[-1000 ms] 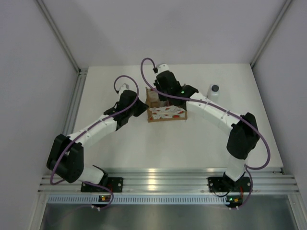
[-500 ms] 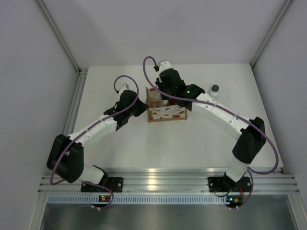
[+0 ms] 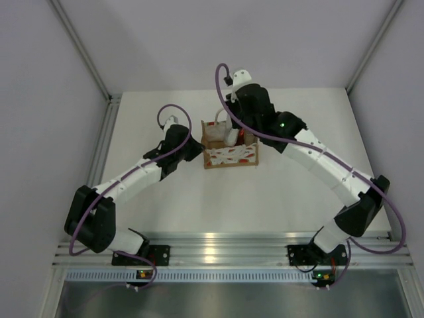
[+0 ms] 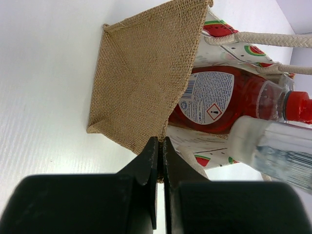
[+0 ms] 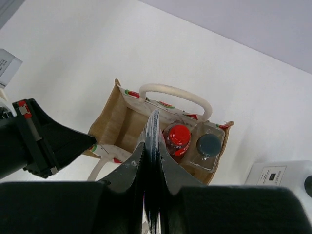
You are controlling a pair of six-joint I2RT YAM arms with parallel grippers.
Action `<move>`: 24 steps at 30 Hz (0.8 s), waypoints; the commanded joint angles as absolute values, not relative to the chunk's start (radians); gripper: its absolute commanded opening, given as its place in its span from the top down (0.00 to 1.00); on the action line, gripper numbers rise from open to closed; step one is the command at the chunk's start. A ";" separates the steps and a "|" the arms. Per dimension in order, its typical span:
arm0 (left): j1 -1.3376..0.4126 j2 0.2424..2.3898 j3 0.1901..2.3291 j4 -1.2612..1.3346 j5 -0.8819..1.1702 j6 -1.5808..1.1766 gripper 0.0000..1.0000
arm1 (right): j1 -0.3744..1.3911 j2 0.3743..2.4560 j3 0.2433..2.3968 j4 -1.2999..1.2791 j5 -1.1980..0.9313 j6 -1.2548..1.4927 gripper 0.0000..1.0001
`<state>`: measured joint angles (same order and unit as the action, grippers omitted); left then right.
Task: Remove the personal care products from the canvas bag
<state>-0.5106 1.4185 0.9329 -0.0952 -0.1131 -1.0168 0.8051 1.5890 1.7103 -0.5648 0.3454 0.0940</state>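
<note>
Stretched the right arm long, elbow flung wide, wrist bent down over the bag (image 3: pixel 228 158); clenched the right tool (image 5: pixel 152 127) on the clear bottle (image 4: pixel 273 148) at the bag's open top. Laid the left arm low over the worktop (image 3: pixel 278 192), left tool (image 4: pixel 158 146) pinched shut on the bag's burlap end wall. Saw the red bottle (image 5: pixel 178 136) and grey-capped bottle (image 5: pixel 210 145) side by side toward the bag's right end. Could not tell how far the clear bottle cleared the rim: blurred, top cut off. Caught the white bottle (image 5: pixel 280 175) off the bag's right end only at a frame edge. Found open worktop on the bag's near side.
</note>
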 commanded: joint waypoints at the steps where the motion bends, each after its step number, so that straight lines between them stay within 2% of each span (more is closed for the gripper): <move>1: -0.505 1.407 0.927 -0.103 -0.137 -1.014 1.00 | 0.819 1.508 1.789 -0.537 0.402 0.069 1.00; 13: -0.505 1.402 0.925 -0.103 -0.150 -1.009 1.00 | 0.767 1.335 1.741 -0.606 0.521 0.071 1.00; 19: -0.506 1.411 0.927 -0.103 -0.153 -1.008 1.00 | 0.677 1.224 1.530 -0.592 0.489 0.147 1.00; 24: -0.505 1.419 0.936 -0.103 -0.153 -1.000 1.00 | 0.591 1.157 1.266 -0.432 0.456 0.196 1.00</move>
